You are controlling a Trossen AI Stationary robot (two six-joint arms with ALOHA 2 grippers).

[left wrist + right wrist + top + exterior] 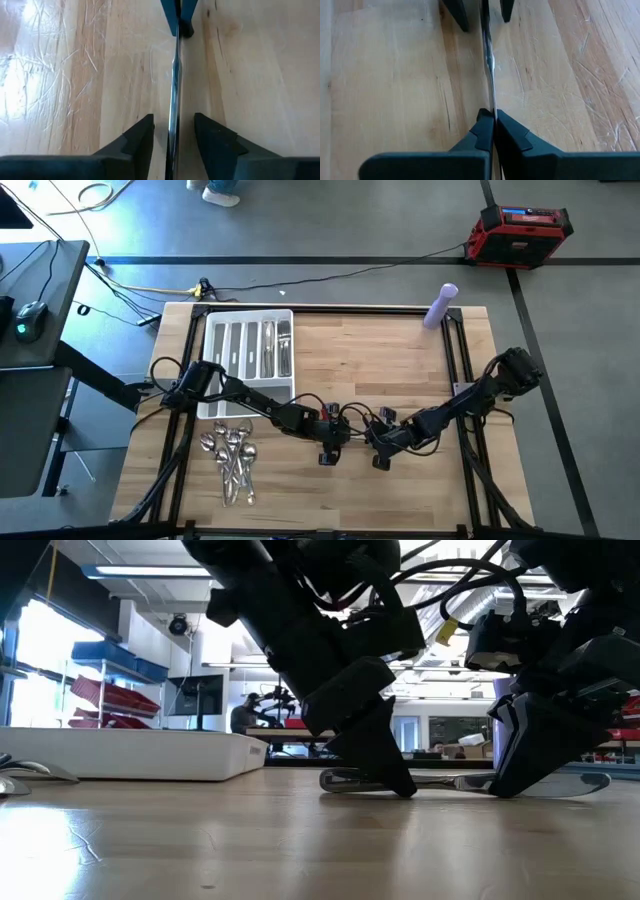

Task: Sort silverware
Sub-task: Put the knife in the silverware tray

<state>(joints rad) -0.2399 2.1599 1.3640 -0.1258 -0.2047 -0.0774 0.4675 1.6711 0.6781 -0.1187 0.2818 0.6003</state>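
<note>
A silver knife [450, 781] lies on the wooden table [400, 370] near its front middle, turned on edge. My right gripper [493, 120] is shut on it. My left gripper [173, 132] is open at the knife's other end, one finger on each side of it with a gap on both sides. More silverware lies in a loose pile [232, 460] at the front left. Some pieces lie in the compartments of the white tray [215, 345] at the far left. My right gripper pinches the knife's flat sides [491, 102] between its two fingers, toward the knife's right end. The fingers slant down from the table's right and lie along the knife. The knife stays level and on edge; it rests on the table.
A lilac bottle [440, 305] stands at the table's far right. Bare wood spreads between the tray and the bottle. Black frame rails [462, 380] run along the table's sides. A red case [520, 235] sits on the floor beyond the table.
</note>
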